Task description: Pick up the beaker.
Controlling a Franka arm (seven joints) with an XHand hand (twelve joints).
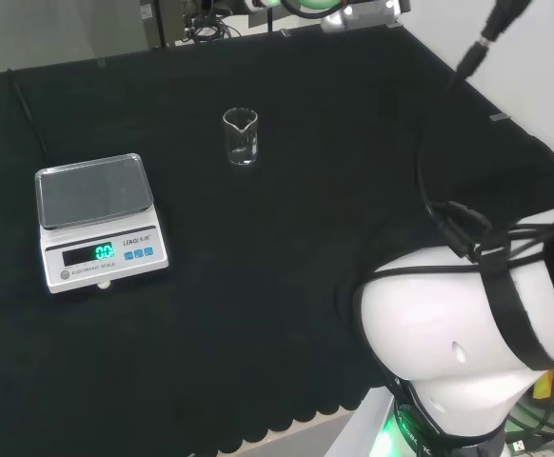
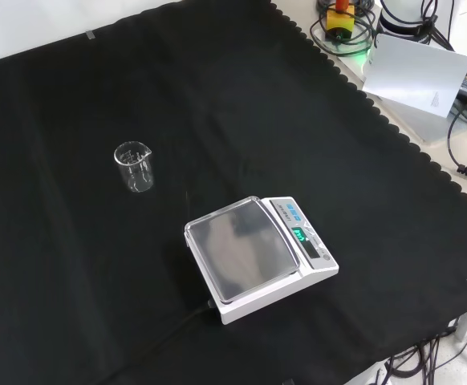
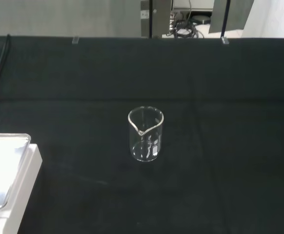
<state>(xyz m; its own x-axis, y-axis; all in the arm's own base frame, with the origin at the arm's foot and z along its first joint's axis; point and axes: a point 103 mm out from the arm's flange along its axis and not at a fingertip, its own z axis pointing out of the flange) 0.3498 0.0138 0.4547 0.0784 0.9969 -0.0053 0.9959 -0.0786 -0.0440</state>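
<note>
A small clear glass beaker stands upright and by itself on the black cloth, with nothing touching it. In the head view it sits toward the far middle of the bench, to the right of and farther off than an electronic scale; in the front view the same beaker is at the left, well apart from the scale, which lies nearer the camera and to the right. The wrist view looks straight at the beaker: its pouring spout faces the camera, faint printed marks show on its wall but are too small to make out, and it looks empty, though clear glass makes that hard to be sure of. A corner of the scale is cut off at the edge of that picture. The scale has a bare metal weighing pan and a lit green display. In the head view the arm's white link bulks at the lower right, wrapped with black cables, and its upper part is cut off by the frame. Whether the hand is open or closed, and whether it has hold of anything, cannot be told from these pictures. A thin dark cable runs across the cloth at the far left of the head view.
</note>
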